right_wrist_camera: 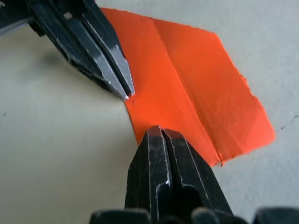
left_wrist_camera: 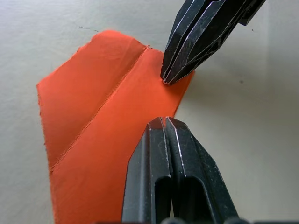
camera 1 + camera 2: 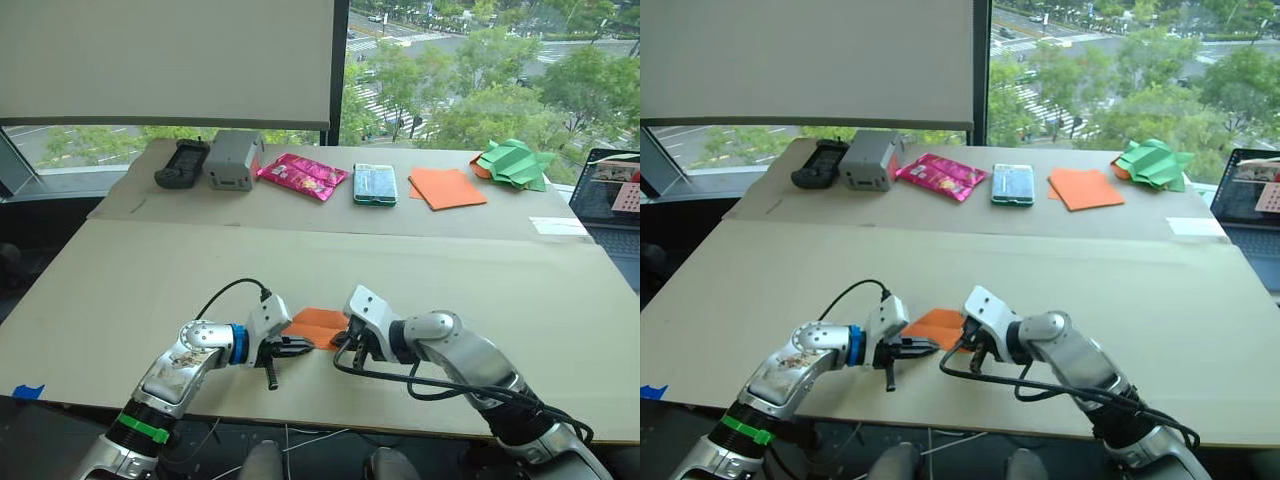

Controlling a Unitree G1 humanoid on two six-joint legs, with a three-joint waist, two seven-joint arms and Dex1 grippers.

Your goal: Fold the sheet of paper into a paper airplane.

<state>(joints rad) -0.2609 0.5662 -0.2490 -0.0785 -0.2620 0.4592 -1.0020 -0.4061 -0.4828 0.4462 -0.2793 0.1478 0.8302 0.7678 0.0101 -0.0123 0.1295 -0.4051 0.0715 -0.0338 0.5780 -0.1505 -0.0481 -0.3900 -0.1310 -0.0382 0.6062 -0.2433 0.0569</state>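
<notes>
Orange sheet of paper: thin, matte, partly folded, with a raised centre crease and one ragged edge; lies flat on the near middle of the pale cardboard-covered table, between the two grippers.

Left gripper: two black fingers pressed together, pinching the paper's near-left edge. Judged to be holding the sheet so it does not slide.

Right gripper: black fingers closed on nothing visible, tips touching the paper's right edge by the crease. Judged to be pressing or sharpening a fold; the airplane shape is not yet reached.

Far row, left to right: dark handheld device; grey box; glossy pink foil packet; green-edged packet; neat stack of smooth orange sheets; crumpled green paper. All well apart from the work. Laptop at the far right edge.
</notes>
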